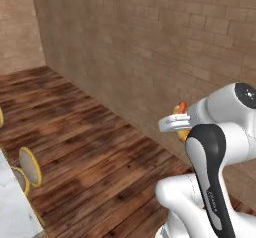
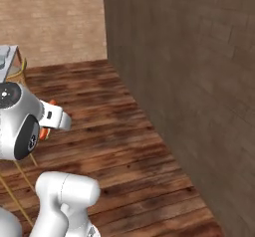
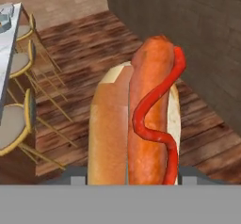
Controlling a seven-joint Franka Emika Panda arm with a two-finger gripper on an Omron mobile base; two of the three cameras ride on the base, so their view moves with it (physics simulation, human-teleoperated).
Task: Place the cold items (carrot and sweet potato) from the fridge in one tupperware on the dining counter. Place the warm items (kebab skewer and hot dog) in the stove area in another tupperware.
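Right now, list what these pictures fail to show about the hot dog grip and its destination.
- Fingertips: hand view, hidden behind the hot dog.
- Hot dog: left base view, mostly hidden behind the arm's wrist; only a sliver shows.
- Tupperware: too small to make out on the dining counter, cut off at the left edge of the hand view.

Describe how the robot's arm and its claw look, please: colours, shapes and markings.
The arm is glossy white with rounded, tube-like links. A dark cap closes one joint, and a black curved panel with small pale lettering runs along a link. The claw shows two small grey finger tips.
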